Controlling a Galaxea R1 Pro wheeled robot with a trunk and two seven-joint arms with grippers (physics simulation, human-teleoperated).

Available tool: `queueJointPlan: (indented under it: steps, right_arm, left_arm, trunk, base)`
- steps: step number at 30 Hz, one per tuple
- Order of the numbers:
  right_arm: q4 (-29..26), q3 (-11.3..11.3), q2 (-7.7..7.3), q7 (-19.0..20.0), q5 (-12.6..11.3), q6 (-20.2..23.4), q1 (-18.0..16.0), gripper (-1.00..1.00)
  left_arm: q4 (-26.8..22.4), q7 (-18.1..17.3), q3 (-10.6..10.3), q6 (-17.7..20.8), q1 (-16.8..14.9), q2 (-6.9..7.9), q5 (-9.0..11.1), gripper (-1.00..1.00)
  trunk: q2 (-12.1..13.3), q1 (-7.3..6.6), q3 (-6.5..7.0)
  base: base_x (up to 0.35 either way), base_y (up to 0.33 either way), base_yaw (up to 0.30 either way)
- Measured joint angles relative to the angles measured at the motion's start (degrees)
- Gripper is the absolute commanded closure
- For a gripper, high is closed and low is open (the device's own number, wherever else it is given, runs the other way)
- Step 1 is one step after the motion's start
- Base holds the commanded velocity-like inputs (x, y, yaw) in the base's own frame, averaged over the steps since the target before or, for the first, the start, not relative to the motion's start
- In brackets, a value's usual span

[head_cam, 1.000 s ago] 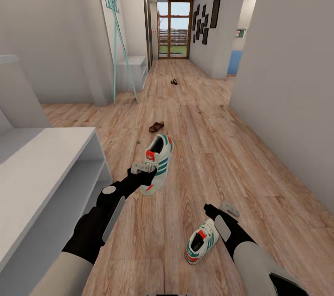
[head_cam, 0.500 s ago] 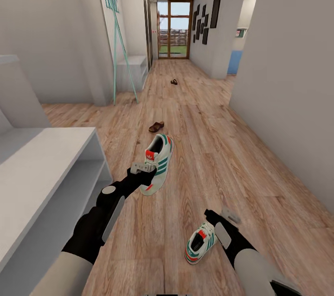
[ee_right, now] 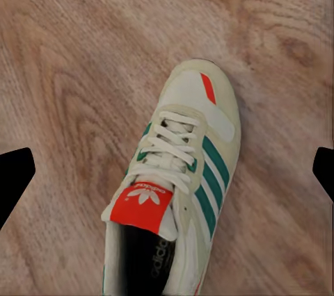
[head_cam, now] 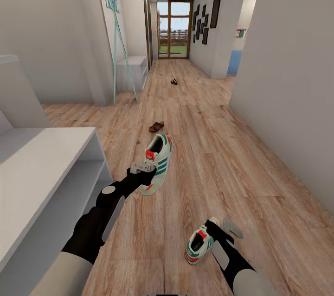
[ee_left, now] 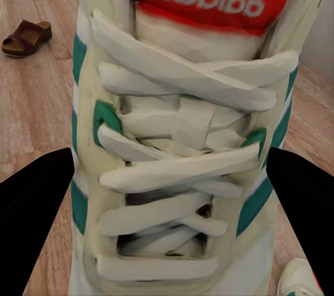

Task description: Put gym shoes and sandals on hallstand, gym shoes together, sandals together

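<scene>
The left gripper (head_cam: 147, 172) is clamped on one of the gym shoes, the held sneaker (head_cam: 158, 163), its black fingers (ee_left: 35, 219) pressed against both sides of the shoe around the laces. Whether the shoe is off the corridor floor (head_cam: 208, 148) I can't tell.

Count: two sneakers, two sandals. Both sneakers are cream with chunky flat laces, three green side stripes and red-orange tongue patches. The second sneaker (head_cam: 199, 245) lies flat on the planks near the right arm. In the right wrist view that shoe (ee_right: 175, 192) sits between the right gripper's fingers (ee_right: 14, 178), which are spread wide and holding nothing; the right gripper (head_cam: 221, 230) is just above the shoe.

The sandals are small, dark brown and open-backed: the near sandal (head_cam: 156, 126) lies just past the held sneaker, and the far sandal (head_cam: 174, 82) lies well down the corridor.

On the left there's the hallstand (head_cam: 41, 171), a smooth matte grey-white box shape with a flat top and an open shelf under it. The floor is light brown wood-grain planking.
</scene>
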Motion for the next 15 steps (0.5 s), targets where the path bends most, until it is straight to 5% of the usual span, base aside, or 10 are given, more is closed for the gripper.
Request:
queueJointPlan:
  steps: [15]
  right_arm:
    - [0.07, 0.32, 0.67, 0.36, 0.24, -2.96, 2.76, -1.0]
  left_arm:
    - [0.0, 0.0, 0.04, -0.16, 0.01, 0.34, 0.01, 1.0]
  trunk:
    - [0.0, 0.0, 0.0]
  base:
    - [0.0, 0.0, 0.0]
